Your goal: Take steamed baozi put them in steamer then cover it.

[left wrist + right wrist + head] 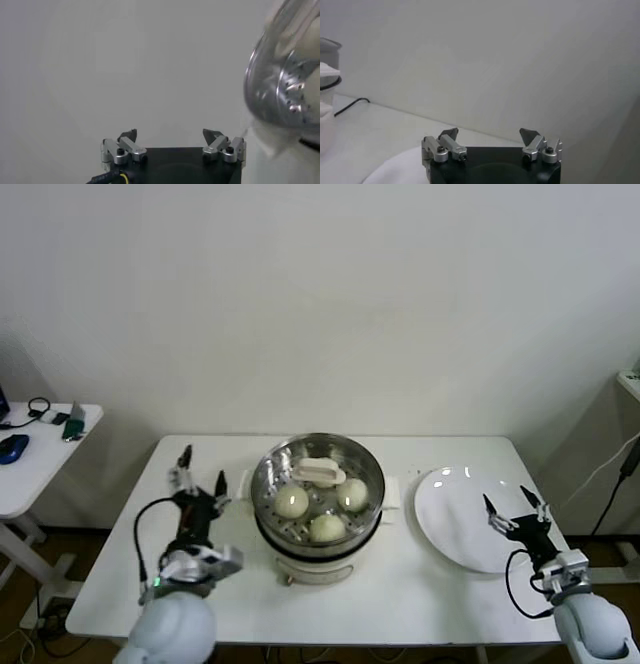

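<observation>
The steamer stands mid-table on its cream base. A glass lid with a cream handle rests on it. Three steamed baozi show through the glass on the perforated tray. My left gripper hovers just left of the steamer, open and empty. In the left wrist view its gripper holds nothing, with the lid's dome off to one side. My right gripper is open and empty above the near right part of the white plate.
The white plate lies bare to the right of the steamer. A small side table at the far left carries a blue mouse and cables. A white wall stands behind the table.
</observation>
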Robot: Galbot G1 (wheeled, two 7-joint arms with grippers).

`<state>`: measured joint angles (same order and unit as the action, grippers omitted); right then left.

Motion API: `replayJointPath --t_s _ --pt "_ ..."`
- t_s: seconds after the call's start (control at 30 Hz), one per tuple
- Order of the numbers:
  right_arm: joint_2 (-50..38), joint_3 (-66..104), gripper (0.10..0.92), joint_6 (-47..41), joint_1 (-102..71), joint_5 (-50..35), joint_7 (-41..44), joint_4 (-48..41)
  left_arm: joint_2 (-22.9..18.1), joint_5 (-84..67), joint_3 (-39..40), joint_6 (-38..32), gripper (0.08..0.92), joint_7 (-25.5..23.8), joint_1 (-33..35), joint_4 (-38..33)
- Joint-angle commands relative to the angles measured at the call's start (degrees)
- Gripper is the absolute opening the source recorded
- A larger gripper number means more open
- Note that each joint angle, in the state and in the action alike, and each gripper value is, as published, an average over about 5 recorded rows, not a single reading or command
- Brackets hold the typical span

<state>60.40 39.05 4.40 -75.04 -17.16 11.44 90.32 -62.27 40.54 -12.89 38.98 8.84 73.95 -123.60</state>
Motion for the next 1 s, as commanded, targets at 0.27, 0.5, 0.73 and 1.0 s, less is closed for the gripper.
replayJointPath --t_s 0.27,0.5,0.73,1.0 --pt "2.5 1.9 0.823 0.1 -4.4 0.5 2.3 5.0 -15.0 -46.8 -31.9 -50.7 0.823 -0.6 16.4 12.1" --pt "5.1 2.3 0.823 0.5 -5.6 1.1 2.6 7.1 -15.9 -46.2 -32.3 -51.8 0.823 -2.5 17.1 15.0" --pt "7.3 2.6 0.823 0.9 -4.8 1.9 2.5 6.9 -15.2 -45.0 -31.6 -50.8 0.823 -3.2 17.2 15.1" --pt "7.5 3.9 0.823 1.3 -4.5 1.7 2.5 6.3 -15.4 -44.7 -31.6 -50.9 0.823 -3.8 17.0 15.5"
